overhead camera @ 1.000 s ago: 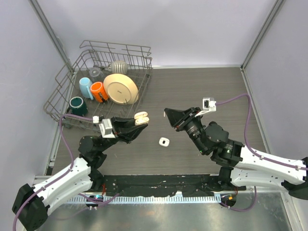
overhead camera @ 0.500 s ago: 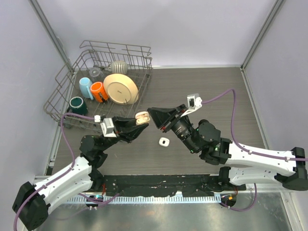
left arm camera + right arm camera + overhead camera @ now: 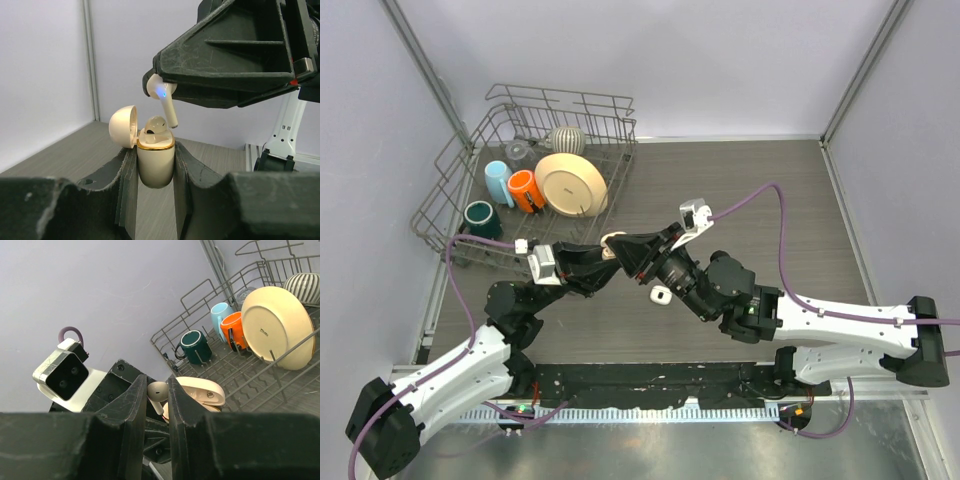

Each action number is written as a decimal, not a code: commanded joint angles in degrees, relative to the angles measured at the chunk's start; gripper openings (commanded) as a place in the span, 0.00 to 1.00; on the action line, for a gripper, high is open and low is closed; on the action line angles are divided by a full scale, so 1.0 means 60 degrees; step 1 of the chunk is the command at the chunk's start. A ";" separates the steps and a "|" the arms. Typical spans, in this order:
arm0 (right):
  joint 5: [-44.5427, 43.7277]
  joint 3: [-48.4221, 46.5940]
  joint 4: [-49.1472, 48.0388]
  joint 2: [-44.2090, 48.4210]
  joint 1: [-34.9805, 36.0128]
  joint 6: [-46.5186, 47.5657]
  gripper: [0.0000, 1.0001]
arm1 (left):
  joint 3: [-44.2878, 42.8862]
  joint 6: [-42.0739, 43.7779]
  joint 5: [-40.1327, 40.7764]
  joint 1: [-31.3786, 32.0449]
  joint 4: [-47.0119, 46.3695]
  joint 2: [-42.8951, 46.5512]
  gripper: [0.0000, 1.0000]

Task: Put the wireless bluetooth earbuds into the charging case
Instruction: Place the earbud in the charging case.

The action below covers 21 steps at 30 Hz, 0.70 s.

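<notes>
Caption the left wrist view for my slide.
Right tool holds an earbud above the open case gripped by left tool.

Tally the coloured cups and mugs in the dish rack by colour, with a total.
teal mug: 1
orange mug: 1
light blue cup: 1
Total: 3

We are looking down on a dark, wood-grained bench [image 3: 760, 190] that is carrying a grey wire dish rack [image 3: 470, 165] in its far left corner. A small white rounded object [image 3: 661, 295] is lying directly on the boards near the middle, well apart from the rack. The two arm bases are sitting at the near edge.
</notes>
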State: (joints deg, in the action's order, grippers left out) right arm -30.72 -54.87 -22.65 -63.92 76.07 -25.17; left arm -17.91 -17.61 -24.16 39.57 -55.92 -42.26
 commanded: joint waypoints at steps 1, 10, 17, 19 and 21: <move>-0.0299 -0.0391 -0.0340 0.0004 0.0153 0.0298 0.01 | -0.0193 0.0005 -0.0060 -0.0018 -0.0597 0.0041 0.00; -0.1120 -0.0332 -0.0399 -0.0377 0.0417 0.0752 0.01 | -0.0208 -0.0083 -0.0177 -0.0004 -0.0772 -0.0017 0.00; -0.1574 -0.0083 -0.0824 -0.0260 0.0432 0.0782 0.01 | -0.0120 -0.0171 -0.0192 0.0011 -0.0846 0.0012 0.00; -0.1647 -0.0040 -0.0853 -0.0260 0.0432 0.0752 0.01 | -0.0120 -0.0171 -0.0192 0.0026 -0.0860 0.0012 0.00; -0.1648 -0.0054 -0.0868 -0.0274 0.0432 0.0752 0.01 | -0.0106 -0.0200 -0.0206 0.0026 -0.0904 -0.0017 0.00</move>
State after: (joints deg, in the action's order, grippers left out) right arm -38.00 -54.92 -24.12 -65.91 78.32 -21.45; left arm -17.91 -18.11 -25.08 39.59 -56.93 -42.63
